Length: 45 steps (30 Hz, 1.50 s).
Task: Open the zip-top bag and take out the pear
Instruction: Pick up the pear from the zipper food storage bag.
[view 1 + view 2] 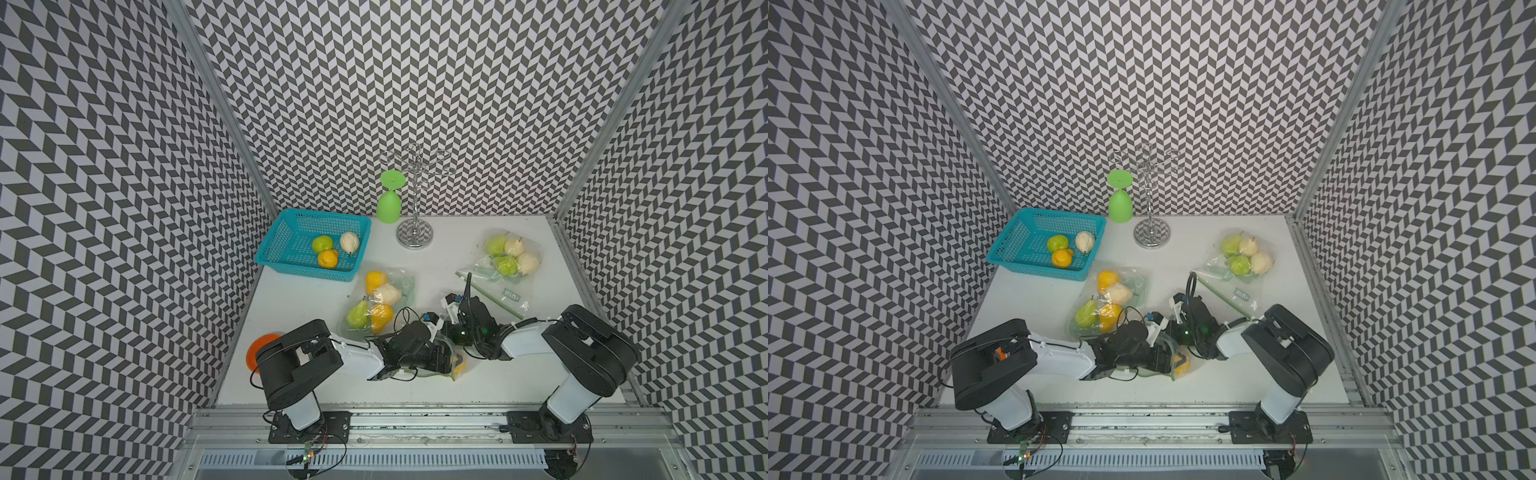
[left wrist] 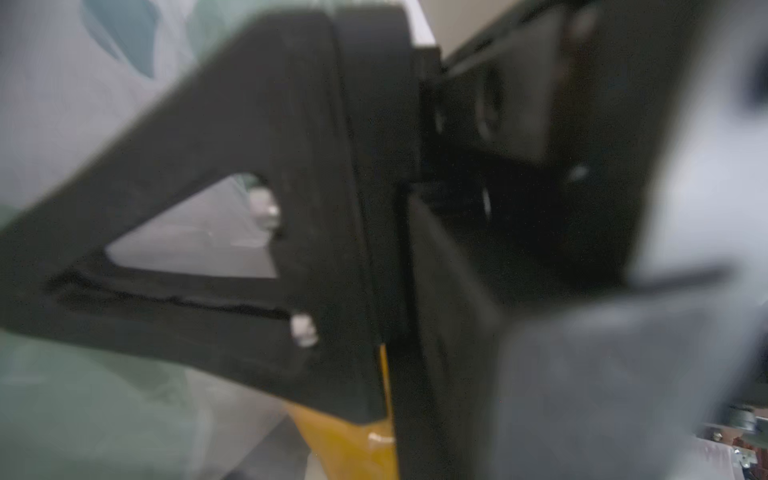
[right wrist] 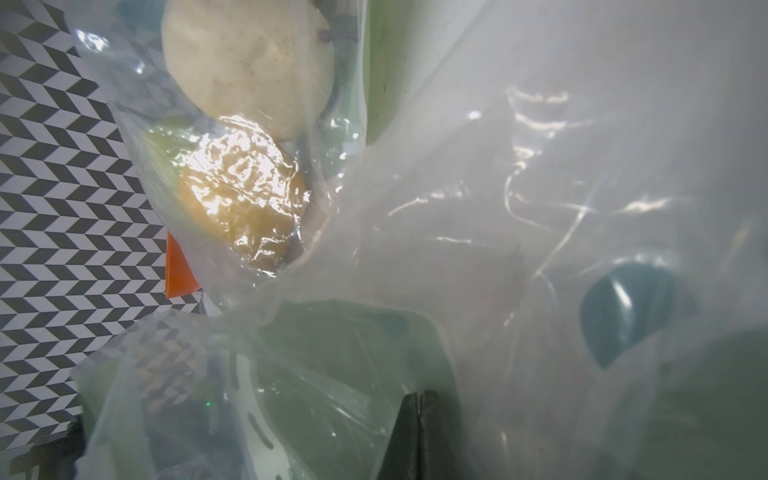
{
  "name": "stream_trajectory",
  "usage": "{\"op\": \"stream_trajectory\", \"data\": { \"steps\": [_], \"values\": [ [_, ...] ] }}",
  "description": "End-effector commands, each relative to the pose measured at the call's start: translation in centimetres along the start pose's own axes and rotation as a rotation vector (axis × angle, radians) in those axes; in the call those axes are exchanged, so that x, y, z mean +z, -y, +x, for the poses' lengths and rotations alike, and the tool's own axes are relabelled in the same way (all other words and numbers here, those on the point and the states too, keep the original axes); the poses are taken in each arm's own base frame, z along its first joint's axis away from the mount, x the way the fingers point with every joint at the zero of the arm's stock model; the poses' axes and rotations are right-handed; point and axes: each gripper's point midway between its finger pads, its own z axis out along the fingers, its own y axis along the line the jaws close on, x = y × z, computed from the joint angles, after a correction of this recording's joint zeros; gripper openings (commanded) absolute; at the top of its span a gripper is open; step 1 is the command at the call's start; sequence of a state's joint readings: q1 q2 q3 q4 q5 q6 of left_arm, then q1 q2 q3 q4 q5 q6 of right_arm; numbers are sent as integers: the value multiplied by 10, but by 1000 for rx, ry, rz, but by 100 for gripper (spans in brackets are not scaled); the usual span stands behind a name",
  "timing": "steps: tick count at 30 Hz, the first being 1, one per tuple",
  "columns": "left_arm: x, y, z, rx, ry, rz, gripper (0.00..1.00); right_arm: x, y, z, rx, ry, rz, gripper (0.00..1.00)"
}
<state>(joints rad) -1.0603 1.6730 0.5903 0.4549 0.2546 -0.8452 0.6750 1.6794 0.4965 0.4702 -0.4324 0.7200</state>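
A clear zip-top bag point(image 1: 428, 372) point(image 1: 1152, 372) lies at the front middle of the table, between my two arms. A yellow pear point(image 1: 458, 366) point(image 1: 1182, 365) shows at its right end. My left gripper point(image 1: 446, 359) point(image 1: 1169, 359) reaches into the bag right beside that pear. In the blurred left wrist view only a patch of the yellow pear point(image 2: 353, 444) shows at the bottom edge, beside the black finger point(image 2: 257, 124); a grip cannot be made out. My right gripper point(image 1: 453, 332) point(image 3: 419, 401) is shut on the bag's plastic film point(image 3: 540, 208) at the far side of the mouth.
A teal basket point(image 1: 286, 245) at the back left holds three fruits. A second bag of pears point(image 1: 376, 303) lies just behind my left gripper; a third point(image 1: 509, 257) sits at the back right. A green glass point(image 1: 389, 203), a chrome rack point(image 1: 414, 232) and an orange plate point(image 1: 255, 353) stand around.
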Motion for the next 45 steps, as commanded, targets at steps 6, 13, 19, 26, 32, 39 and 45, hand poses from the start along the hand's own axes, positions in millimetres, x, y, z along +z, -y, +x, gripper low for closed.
{"op": "stream_trajectory", "data": {
  "steps": [6, 13, 19, 26, 32, 39, 45],
  "values": [
    [-6, -30, 18, 51, -57, -143, 50, -6, 19, 20, 34, -39, 81, 0],
    [-34, -25, 13, 113, -46, -176, 53, -25, 72, 10, 139, 50, 282, 0],
    [-41, -36, 15, 139, -82, -222, 56, -47, 107, 2, 227, 150, 401, 0],
    [-37, -39, 10, 152, -75, -231, 58, -82, 62, -40, 138, 324, 235, 0],
    [-22, -49, 1, 163, -73, -266, 58, -108, 23, -37, 63, 263, 180, 5],
    [-16, -54, -1, 167, -96, -309, 61, -93, 32, 9, 124, 173, 145, 4],
    [-19, -61, 7, 171, -124, -328, 68, -76, 47, 11, 124, 152, 197, 3]
  ]
}}
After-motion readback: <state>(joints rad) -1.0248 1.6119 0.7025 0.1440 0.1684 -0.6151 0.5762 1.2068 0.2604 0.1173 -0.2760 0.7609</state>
